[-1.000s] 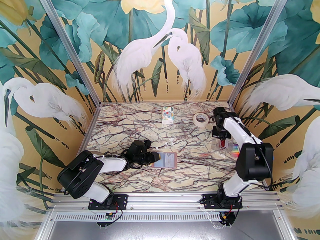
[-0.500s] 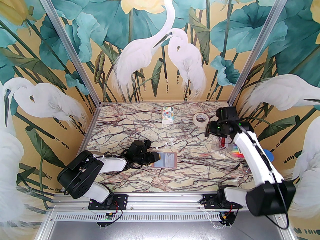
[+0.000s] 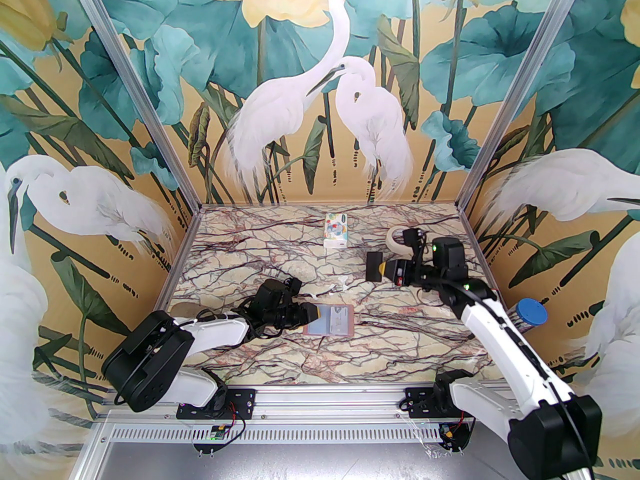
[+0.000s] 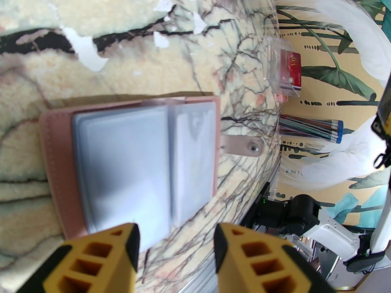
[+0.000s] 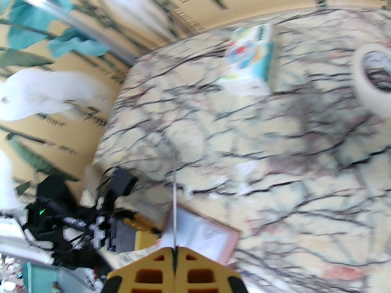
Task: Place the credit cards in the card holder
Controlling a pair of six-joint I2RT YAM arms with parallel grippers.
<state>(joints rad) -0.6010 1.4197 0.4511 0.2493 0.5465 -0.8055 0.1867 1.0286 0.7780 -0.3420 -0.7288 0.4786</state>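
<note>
Fingers of the right gripper are clamped on a card, held edge-on above the table; the left gripper has fingers apart beside the open wallet, lying flat mid-table.

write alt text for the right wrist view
The right gripper, shut on a thin credit card seen edge-on, points toward the open pink card holder on the marble table. The left gripper sits at the holder's edge.
</note>
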